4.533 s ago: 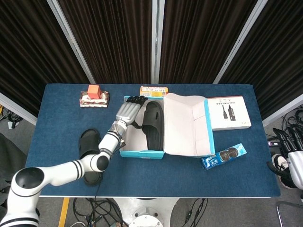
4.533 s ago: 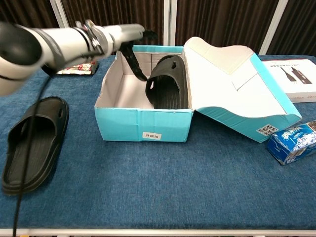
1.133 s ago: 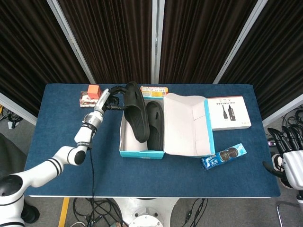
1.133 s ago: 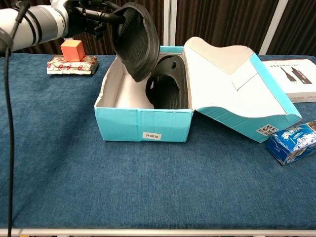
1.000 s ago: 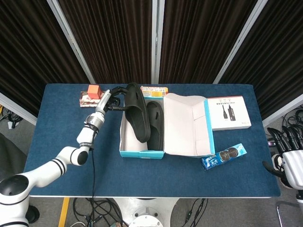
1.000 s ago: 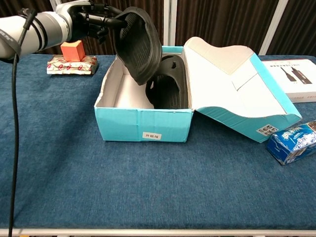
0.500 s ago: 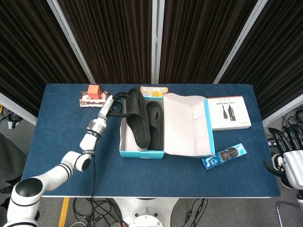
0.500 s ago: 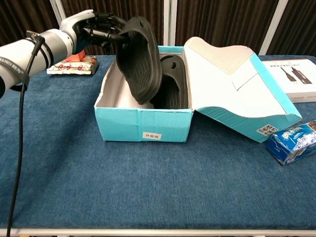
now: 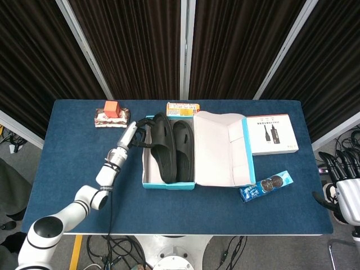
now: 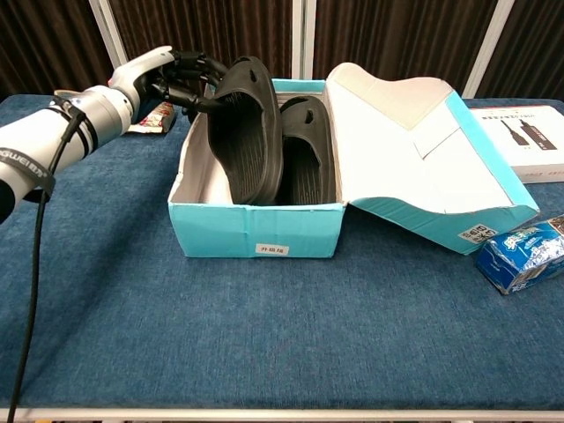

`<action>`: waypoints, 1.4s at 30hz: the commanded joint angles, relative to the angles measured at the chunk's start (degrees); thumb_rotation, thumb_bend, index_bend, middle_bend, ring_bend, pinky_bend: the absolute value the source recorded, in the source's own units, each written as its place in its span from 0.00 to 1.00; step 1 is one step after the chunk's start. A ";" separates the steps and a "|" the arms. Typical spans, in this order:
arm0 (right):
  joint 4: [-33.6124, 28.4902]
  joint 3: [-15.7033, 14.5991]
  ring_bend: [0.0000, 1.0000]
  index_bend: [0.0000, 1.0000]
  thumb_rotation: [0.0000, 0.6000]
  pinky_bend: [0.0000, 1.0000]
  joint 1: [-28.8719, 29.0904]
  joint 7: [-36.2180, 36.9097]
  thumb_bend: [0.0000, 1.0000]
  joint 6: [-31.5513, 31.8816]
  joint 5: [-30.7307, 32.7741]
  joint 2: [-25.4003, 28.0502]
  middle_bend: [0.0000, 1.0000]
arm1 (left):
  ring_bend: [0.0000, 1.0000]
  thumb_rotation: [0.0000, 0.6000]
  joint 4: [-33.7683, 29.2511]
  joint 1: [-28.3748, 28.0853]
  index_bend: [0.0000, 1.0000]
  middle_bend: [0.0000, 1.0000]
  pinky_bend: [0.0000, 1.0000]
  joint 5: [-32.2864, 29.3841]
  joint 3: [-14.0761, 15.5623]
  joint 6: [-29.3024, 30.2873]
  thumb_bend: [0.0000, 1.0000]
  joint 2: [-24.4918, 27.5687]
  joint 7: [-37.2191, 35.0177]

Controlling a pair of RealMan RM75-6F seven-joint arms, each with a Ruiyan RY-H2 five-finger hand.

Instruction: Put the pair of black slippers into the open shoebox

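Note:
The open teal shoebox (image 9: 169, 183) stands mid-table with its lid (image 9: 216, 149) folded out to the right. One black slipper (image 9: 183, 151) leans on its side in the right half of the box. The other black slipper (image 9: 160, 149) stands on edge in the left half, its lower end down inside the box. My left hand (image 9: 135, 135) grips this slipper's upper end at the box's far left corner. In the chest view the left hand (image 10: 167, 81) holds the slipper (image 10: 247, 132) beside its partner (image 10: 308, 152). My right hand (image 9: 342, 188) hangs off the table's right edge, holding nothing.
A white product box (image 9: 273, 134) and a blue packet (image 9: 266, 186) lie right of the lid. An orange cube on a wrapped packet (image 9: 111, 114) sits at the back left. A small yellow box (image 9: 183, 108) lies behind the shoebox.
My left hand has lowered the held slipper from above the box down into its left half, next to the first slipper. The box shifted slightly. The right hand has not moved.

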 commanded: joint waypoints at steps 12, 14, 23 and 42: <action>0.09 0.01 0.00 0.00 1.00 0.00 -0.01 0.22 0.07 -0.12 0.03 0.01 0.14 | 0.78 1.00 6.98 -0.42 0.63 0.57 0.62 0.16 2.31 -0.69 0.00 -4.77 4.86; 0.17 0.01 0.00 0.00 1.00 0.00 -0.07 0.34 0.07 -0.08 0.11 0.02 0.14 | 0.78 1.00 6.59 -0.46 0.63 0.57 0.61 0.11 2.73 -2.13 0.00 -4.38 5.37; 0.38 -0.01 0.00 0.00 1.00 0.00 -0.08 0.73 0.07 0.01 -0.15 0.07 0.14 | 0.77 1.00 3.96 -0.74 0.57 0.57 0.60 -1.64 2.74 -6.62 0.00 -2.39 12.94; 1.10 -0.20 0.00 0.00 1.00 0.00 -0.33 2.17 0.08 0.54 -0.78 0.16 0.14 | 0.07 1.00 -12.75 1.73 0.06 0.05 0.39 -8.11 0.69 -8.08 0.00 5.43 38.09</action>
